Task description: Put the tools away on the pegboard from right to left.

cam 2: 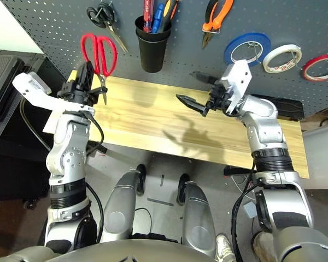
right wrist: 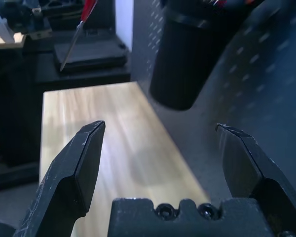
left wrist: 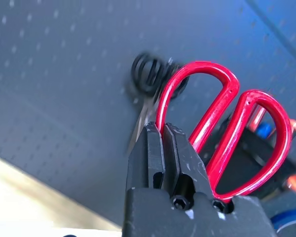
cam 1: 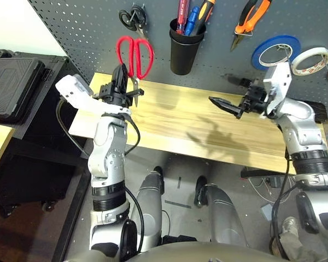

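Behind a light wooden table (cam 1: 208,131) stands the pegboard (cam 1: 87,33), a dark grey panel dotted with small holes. Hung along it from the robot's right are a thin red tape ring (cam 2: 321,66), a white tape roll (cam 1: 310,60) and a blue tape roll (cam 1: 275,51), then the orange-and-black-handled pliers (cam 1: 249,22) on a hook. A black cup (cam 1: 184,48) is fixed near the middle of the board with a red-handled screwdriver (cam 1: 182,13) standing in it beside a blue tool and an orange-handled one. Farther to the robot's left hang black-handled scissors (cam 1: 134,19).

The left gripper (cam 1: 119,82) is raised in front of the board with its fingers (left wrist: 160,158) pinched tight on one red loop of the red-handled scissors (cam 1: 134,57). Those scissors stand upright, handles up and blades pointing down, just below and beside the black-handled pair; I cannot tell whether they touch the board or a hook.

The right gripper (cam 1: 229,93) hovers over the table's far right part, pointing toward the middle, its two fingers (right wrist: 79,168) spread wide with nothing between them. It sits below the pliers and apart from the cup.

To the robot's left of the table is a dark case (cam 1: 11,82) on a black stand.
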